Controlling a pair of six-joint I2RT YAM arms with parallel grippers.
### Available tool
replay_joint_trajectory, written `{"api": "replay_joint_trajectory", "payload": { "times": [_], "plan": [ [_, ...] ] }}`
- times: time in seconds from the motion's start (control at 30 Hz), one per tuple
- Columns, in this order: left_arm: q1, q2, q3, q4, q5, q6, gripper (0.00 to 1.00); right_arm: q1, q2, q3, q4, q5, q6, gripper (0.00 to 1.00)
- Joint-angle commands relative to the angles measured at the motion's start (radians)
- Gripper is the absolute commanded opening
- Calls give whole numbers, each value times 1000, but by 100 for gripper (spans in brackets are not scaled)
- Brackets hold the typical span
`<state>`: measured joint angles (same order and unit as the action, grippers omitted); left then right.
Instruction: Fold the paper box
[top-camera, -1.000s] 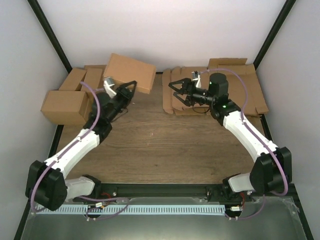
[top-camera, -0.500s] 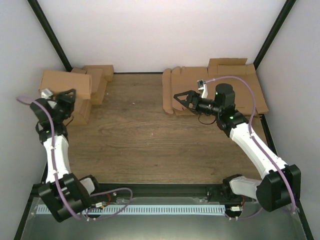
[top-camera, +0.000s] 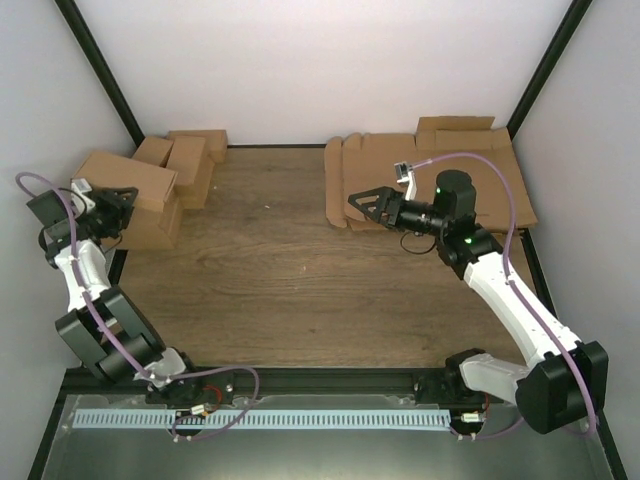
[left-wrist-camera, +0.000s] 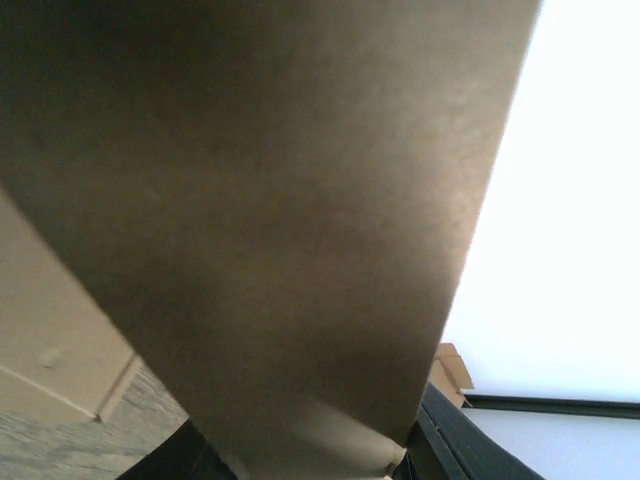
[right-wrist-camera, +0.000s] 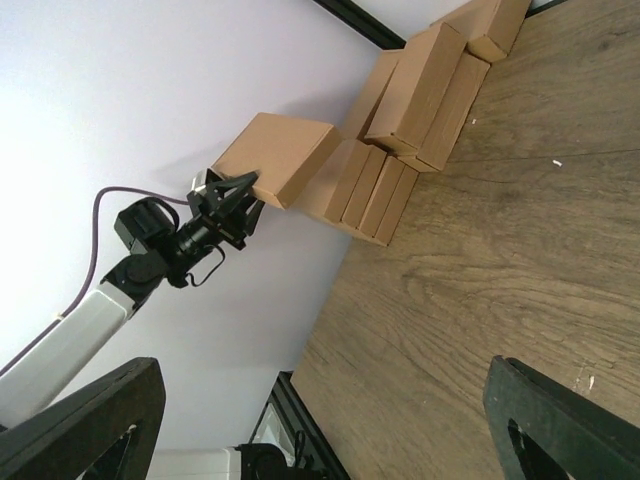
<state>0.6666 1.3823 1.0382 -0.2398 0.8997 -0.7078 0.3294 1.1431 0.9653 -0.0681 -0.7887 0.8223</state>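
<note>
**A:** So where was the box at that point?

**B:** Way over at the far left of the tabletop, lifted up right by the finished boxes. Couldn't tell if it was touching them, tbh. The left pincer was clamped on one end of it, jaws closed onto the cardboard.

**A:** And the other arm?

**B:** The right pincer was spread wide with nothing in it, hanging over the left edge of the flat sheets.
</note>
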Motion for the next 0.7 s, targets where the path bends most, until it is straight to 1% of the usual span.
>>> {"api": "replay_joint_trajectory", "payload": {
  "times": [0.0, 0.1, 0.27, 0.33, 0.4, 0.47, 0.53, 0.57, 0.6, 0.63, 0.67],
  "plan": [
    [45, 32, 42, -35, 31, 69, 33, -9, -21, 32, -39, -32, -45, 90],
    [64, 53, 22, 25, 35, 27, 33, -8, -33, 37, -53, -33, -59, 90],
    [65, 55, -70, 239, 20, -96, 33, -9, -50, 23, -48, -43, -60, 90],
    [65, 62, -93, 281, -3, -112, 34, -7, -55, 20, -50, -46, -60, 90],
    [65, 87, -98, 329, 4, -134, 34, -7, -61, 19, -55, -43, -65, 90],
    [65, 126, -83, 336, 9, -139, 34, -8, -65, 17, -59, -36, -69, 90],
    [65, 159, -63, 306, -10, -115, 35, -8, -64, 12, -58, -34, -70, 90],
    [64, 167, -55, 288, -25, -100, 37, -7, -63, 13, -57, -36, -69, 90],
    [65, 172, -54, 281, -37, -87, 48, -8, -59, 13, -57, -39, -69, 90],
    [65, 173, -53, 259, -61, -77, 61, -9, -57, 13, -55, -44, -69, 90],
    [66, 173, -52, 240, -78, -68, 68, -8, -56, 13, -53, -49, -69, 90]
  ]
}}
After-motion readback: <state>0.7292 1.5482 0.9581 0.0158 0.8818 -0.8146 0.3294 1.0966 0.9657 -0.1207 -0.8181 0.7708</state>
